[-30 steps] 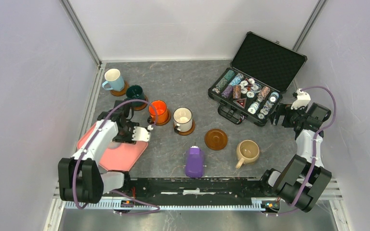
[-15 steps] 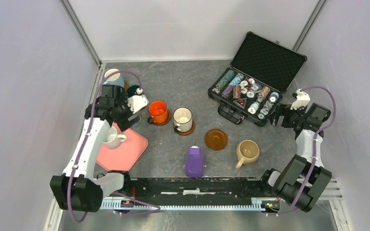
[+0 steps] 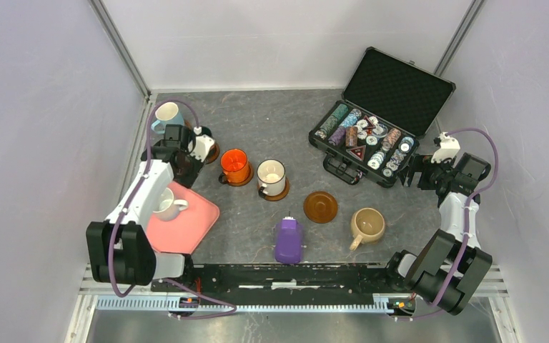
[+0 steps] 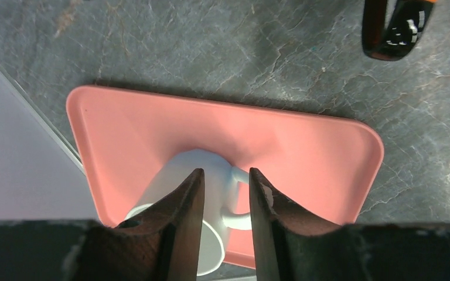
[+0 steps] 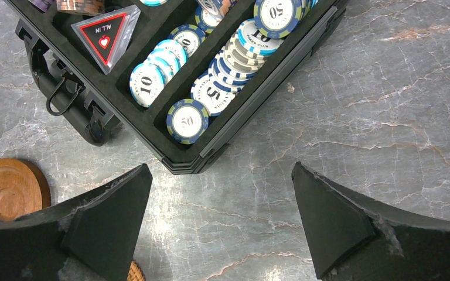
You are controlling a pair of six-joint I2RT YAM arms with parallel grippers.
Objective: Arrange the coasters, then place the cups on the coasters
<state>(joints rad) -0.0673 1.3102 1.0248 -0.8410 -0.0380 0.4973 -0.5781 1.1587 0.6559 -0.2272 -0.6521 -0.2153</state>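
A white cup (image 3: 164,205) (image 4: 176,187) stands on the pink tray (image 3: 193,221) (image 4: 304,152). My left gripper (image 3: 186,163) (image 4: 225,175) hangs high above the tray, beyond the cup, its jaws a narrow gap apart with nothing between them. The light blue cup (image 3: 168,114), orange cup (image 3: 234,166) and cream cup (image 3: 271,176) stand in a row, the last two on dark coasters. An empty dark coaster (image 3: 320,206) (image 5: 6,190) lies beside the beige cup (image 3: 367,225). My right gripper (image 3: 416,171) (image 5: 220,167) is wide open over bare table by the chip case.
An open black case of poker chips (image 3: 372,143) (image 5: 170,70) sits at the back right. A purple oblong device (image 3: 289,240) lies near the front edge. White walls close in on three sides.
My left arm has drawn back from over the pink tray toward the far left, uncovering the white cup on it. Its jaws spread, then narrowed. The right arm has not moved.
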